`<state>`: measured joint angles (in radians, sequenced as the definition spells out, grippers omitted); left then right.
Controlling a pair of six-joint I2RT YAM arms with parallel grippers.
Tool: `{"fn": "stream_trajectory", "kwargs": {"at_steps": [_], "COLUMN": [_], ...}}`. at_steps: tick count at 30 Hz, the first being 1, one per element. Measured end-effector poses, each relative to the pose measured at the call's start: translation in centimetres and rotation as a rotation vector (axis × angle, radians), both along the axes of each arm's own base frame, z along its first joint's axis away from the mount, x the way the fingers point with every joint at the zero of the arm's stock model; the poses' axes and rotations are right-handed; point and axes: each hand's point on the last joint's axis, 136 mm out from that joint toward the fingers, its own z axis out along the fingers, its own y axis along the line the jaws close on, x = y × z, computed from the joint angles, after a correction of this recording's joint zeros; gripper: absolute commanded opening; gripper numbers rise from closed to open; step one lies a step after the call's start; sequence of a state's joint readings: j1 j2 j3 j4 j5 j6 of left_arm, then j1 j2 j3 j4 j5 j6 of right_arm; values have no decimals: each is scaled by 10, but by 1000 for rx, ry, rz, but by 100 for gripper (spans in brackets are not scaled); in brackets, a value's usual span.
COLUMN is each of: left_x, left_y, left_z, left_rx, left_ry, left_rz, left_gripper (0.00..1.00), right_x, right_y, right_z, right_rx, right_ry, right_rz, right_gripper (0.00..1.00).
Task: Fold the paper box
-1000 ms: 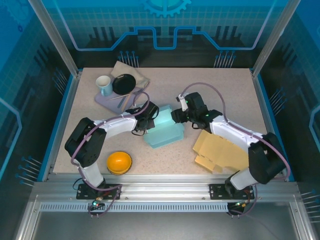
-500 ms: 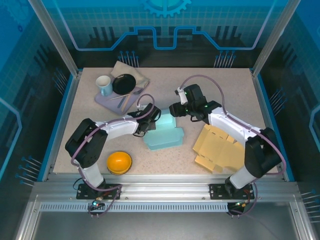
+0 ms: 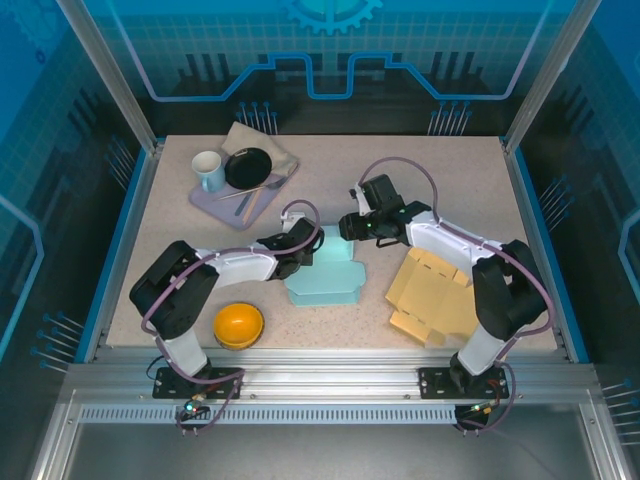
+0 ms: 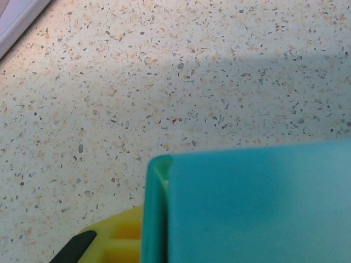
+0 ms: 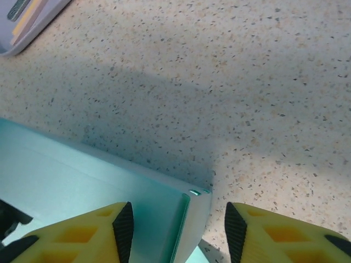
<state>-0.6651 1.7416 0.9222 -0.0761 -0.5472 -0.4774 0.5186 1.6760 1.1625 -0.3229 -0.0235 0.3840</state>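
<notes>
Top external view: teal paper box (image 3: 325, 285) near the middle of the worktop (image 3: 440, 180), a gripper at each far corner.

Sits a little nearer the near edge than the far one, left gripper (image 3: 305, 248) at its far left corner, right gripper (image 3: 348, 228) at its far right corner. In left wrist view, closes nearly fully on a teal wall (image 4: 247, 208) of the box, one yellow finger (image 4: 118, 241) to the left of that wall, the other hidden. In right wrist view, stands partly open astride the box corner (image 5: 193, 211), black pads (image 5: 124, 230) on either side, not closed on it. Flat brown cardboard (image 3: 435, 295) toward the near right corner; orange bowl (image 3: 239, 325) by the near edge, left part; tray (image 3: 205, 207) with mug (image 3: 208, 170) and black plate (image 3: 247, 167) toward the far left corner.
</notes>
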Motion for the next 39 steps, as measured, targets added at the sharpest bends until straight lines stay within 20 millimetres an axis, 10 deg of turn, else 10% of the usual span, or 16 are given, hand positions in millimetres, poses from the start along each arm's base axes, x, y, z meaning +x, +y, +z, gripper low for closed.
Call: {"fn": "stream_trajectory", "kwargs": {"at_steps": [13, 24, 39], "left_x": [8, 6, -56], "left_y": [0, -2, 4], "left_z": [-2, 2, 64], "left_rx": [10, 37, -170], "left_ry": [-47, -44, -133], "left_rz": [6, -54, -228], "left_gripper": [15, 39, 53], "right_x": [-1, 0, -1], "right_y": [3, -5, -7], "right_z": [-3, -1, 1], "right_rx": [35, 6, -27], "right_ry": [-50, -89, -113], "right_rz": [-15, -49, -84], "right_gripper": [27, 28, 29]}}
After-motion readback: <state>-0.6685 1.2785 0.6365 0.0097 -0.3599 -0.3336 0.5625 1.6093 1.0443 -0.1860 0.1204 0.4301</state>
